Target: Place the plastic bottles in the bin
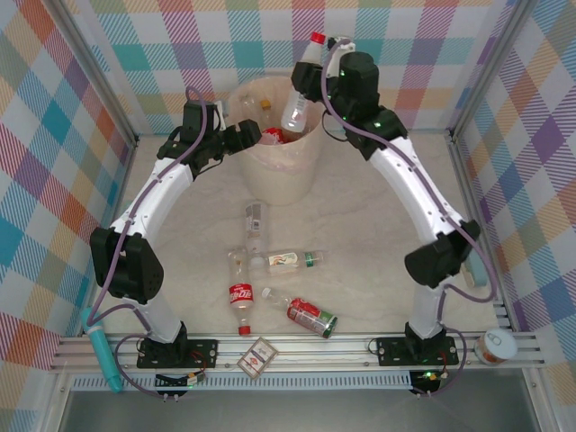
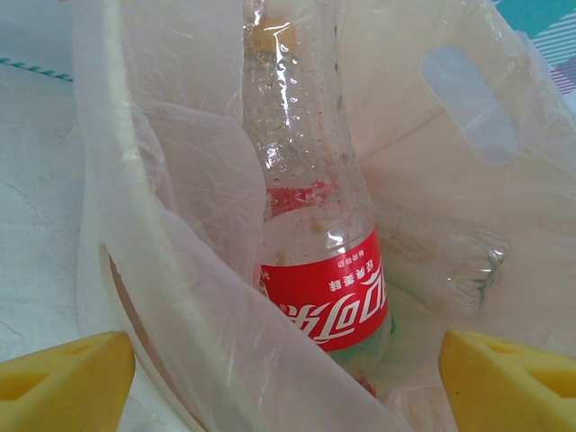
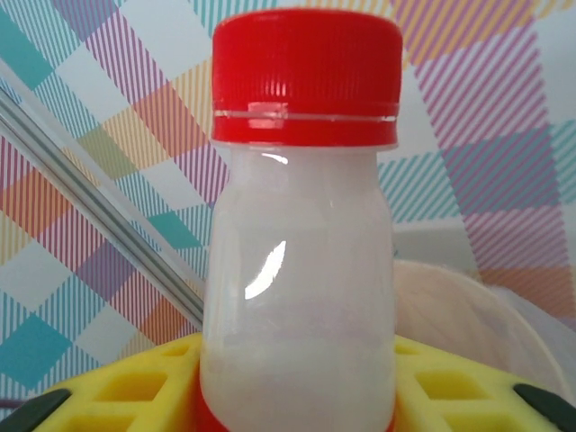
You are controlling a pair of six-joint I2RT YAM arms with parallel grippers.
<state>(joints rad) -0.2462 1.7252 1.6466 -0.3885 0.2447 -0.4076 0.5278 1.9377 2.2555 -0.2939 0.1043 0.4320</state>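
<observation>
Well above the table, the right claw (image 1: 304,83) is clamped on a red-capped bottle (image 1: 295,108), which hangs over the far side of the bin (image 1: 281,180). The bottle is tilted, with its cap up and away and its base pointing down into the bin's mouth. In the right wrist view the yellow fingers (image 3: 135,396) press both sides of the cloudy body, and the cap stands clear above them.

The left claw (image 1: 255,135) sits at the bin's left rim with its jaws spread and nothing between them. In its wrist view the two yellow fingertips (image 2: 67,382) are wide apart at the bottom corners. Beyond them a cola bottle (image 2: 315,225) with a red label stands upright inside the bin, against the translucent liner (image 2: 198,297), apart from the claw.

On the table (image 1: 378,225) between the arms lie four more bottles: a clear one (image 1: 256,223), a white-green labelled one (image 1: 294,260), a red-labelled one (image 1: 240,294) and one with a red and green label (image 1: 311,317). All are well apart from both claws.
</observation>
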